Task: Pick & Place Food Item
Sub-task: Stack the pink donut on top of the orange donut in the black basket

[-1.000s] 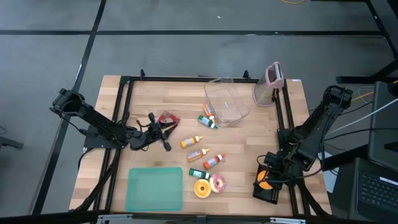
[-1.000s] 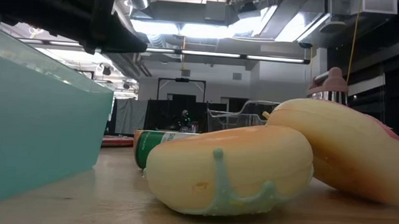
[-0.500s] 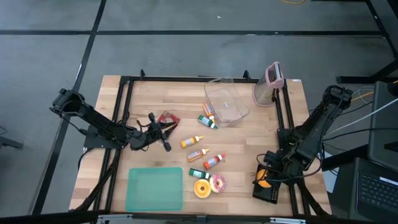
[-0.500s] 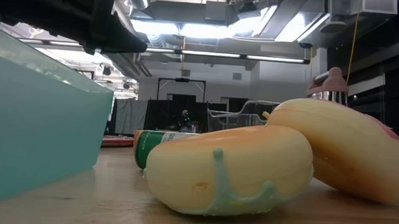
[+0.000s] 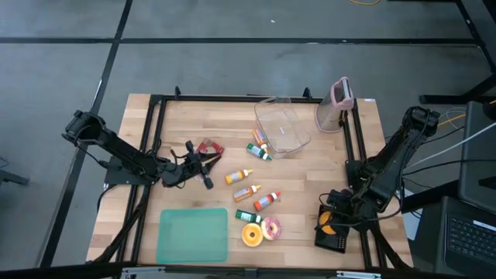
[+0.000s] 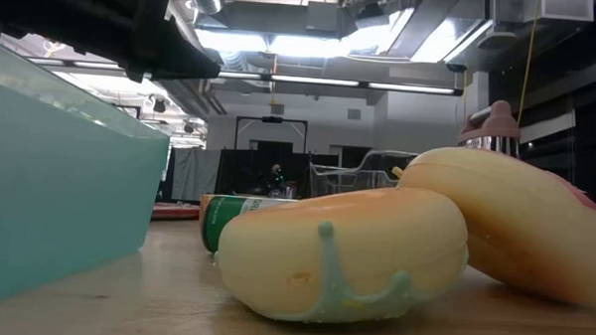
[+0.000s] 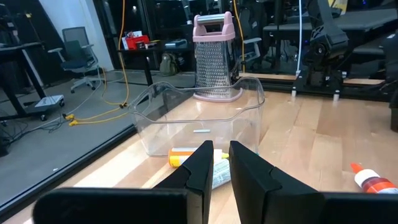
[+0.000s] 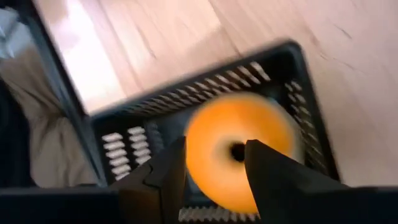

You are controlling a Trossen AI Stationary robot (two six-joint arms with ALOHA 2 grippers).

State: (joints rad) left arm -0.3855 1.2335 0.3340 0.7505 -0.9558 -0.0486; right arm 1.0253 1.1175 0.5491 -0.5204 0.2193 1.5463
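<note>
Right wrist view is showing orange donut (image 8: pixel 239 155) lying in black basket (image 8: pixel 205 93); right gripper (image 8: pixel 214 168) fingers are standing apart astride it, seemingly not gripping.

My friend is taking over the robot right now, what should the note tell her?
Right gripper: fingers apart over the black slotted basket at the table's right front corner; the orange ring donut sits in the basket below them.
Left gripper: nearly closed, holding nothing, waiting at the table's left-middle beside a red packet.
Done: the orange donut is in the basket.
Left: the yellow donut with green icing and the pink-iced donut lie on the wood beside the teal bin. Small bottles are scattered mid-table.
</note>
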